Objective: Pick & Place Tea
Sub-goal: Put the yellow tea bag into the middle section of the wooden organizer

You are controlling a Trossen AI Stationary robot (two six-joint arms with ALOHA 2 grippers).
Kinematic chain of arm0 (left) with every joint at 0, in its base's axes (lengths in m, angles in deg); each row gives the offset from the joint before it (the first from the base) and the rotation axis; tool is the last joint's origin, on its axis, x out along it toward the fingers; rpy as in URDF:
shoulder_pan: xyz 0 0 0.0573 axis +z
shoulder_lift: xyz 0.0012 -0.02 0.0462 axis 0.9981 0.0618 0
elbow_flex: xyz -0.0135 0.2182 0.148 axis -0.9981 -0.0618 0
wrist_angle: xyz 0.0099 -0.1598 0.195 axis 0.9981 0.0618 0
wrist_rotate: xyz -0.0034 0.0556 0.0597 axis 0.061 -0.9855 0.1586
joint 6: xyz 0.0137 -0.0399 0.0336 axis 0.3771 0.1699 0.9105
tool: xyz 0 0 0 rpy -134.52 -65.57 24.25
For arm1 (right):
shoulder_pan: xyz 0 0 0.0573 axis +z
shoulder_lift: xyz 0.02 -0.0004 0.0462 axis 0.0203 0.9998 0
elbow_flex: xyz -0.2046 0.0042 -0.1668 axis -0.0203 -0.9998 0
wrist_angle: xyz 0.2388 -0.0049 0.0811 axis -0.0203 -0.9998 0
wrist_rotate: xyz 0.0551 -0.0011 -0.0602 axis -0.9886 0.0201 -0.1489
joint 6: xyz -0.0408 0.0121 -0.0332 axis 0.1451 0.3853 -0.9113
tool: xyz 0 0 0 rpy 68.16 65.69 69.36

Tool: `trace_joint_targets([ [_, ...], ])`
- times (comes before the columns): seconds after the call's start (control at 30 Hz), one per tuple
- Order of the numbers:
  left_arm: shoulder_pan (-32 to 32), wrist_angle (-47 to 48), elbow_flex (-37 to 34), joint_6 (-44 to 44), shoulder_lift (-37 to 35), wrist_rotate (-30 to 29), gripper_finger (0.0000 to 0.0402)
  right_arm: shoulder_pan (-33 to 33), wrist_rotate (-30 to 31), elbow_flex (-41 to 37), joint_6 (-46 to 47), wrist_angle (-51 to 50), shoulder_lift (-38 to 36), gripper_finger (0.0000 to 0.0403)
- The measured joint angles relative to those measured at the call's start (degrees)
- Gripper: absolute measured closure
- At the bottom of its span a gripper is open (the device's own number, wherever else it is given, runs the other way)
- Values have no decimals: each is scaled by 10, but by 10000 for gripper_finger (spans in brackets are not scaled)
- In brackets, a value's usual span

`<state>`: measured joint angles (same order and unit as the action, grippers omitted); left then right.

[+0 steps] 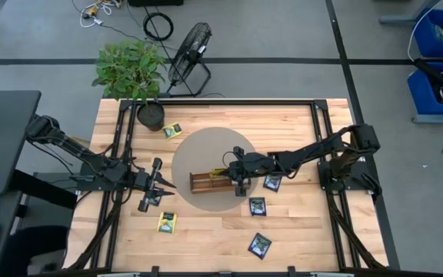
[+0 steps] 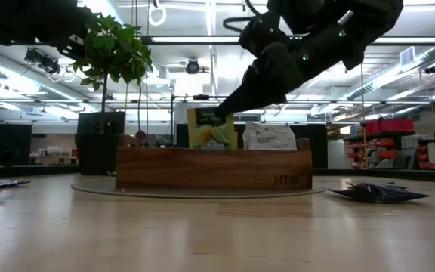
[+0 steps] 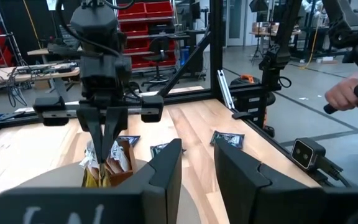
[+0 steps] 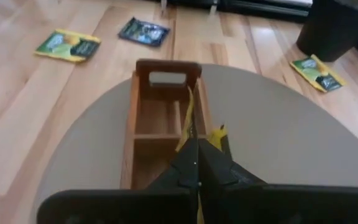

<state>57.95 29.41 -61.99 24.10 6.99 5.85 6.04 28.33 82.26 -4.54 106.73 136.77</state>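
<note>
A yellow tea sachet [image 2: 211,128] stands upright in the brown wooden tray [image 2: 214,168], beside a white sachet [image 2: 269,136]. My right gripper [image 4: 197,158] is over the tray [image 1: 206,182], shut on the yellow sachet. Loose on the table lie yellow sachets [image 1: 173,130] [image 1: 166,222] and black ones [image 1: 273,182] [image 1: 258,206] [image 1: 260,245]. My left gripper [image 1: 168,185] waits open, left of the round mat, touching nothing. My right gripper pinches the yellow sachet by its top edge [image 4: 189,121] between the two fingertips [image 2: 225,108], near the upper corner. The fingers come slanting down from above and from the table's right. The sachet stands upright with its lower part inside a tray compartment.
The tray sits on a round grey mat [image 1: 194,154] at mid-table. A potted plant [image 1: 151,115] stands at the far left corner. A fan lies on the floor beyond the far edge. A person's hand [image 3: 347,93] shows in the room beyond the table.
</note>
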Motion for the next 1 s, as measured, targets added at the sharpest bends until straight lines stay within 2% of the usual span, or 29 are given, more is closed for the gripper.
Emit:
trace_joint_targets([
  [0.13,0,0,0,0,0,0,301,-3,1,0,-3,3,4,403],
  [0.3,0,1,0,0,0,0,301,-4,31,0,-13,-2,4,398],
  [0.57,0,1,0,0,0,0,301,-10,28,0,-1,-22,4,362],
  [1.0,0,25,0,-6,0,0,301,5,28,0,-29,33,4,287],
])
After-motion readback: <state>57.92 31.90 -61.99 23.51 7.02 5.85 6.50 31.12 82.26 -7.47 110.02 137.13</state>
